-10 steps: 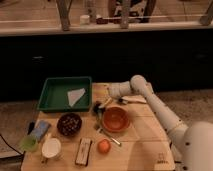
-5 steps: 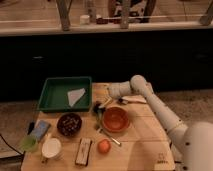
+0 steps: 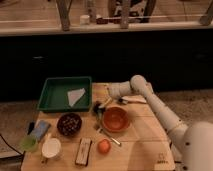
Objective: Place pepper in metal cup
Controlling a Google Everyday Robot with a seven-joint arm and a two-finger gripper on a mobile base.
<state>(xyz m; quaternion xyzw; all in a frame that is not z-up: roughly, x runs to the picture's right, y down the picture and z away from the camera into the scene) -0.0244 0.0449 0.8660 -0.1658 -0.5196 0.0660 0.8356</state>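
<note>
Pepper position relative to gripper (image 3: 100,107) unclear; gripper low at orange bowl (image 3: 127,122) left rim; grip state indiscernible

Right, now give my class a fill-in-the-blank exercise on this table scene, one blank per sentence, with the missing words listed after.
1. The white paper lies inside the ____ tray.
2. The gripper is over the table, close beside the rim of the ____ bowl.
3. The robot arm reaches in from the ____ side of the picture.
4. The white cup stands beside a ____ cup.

Missing words: green, orange, right, green.
</note>
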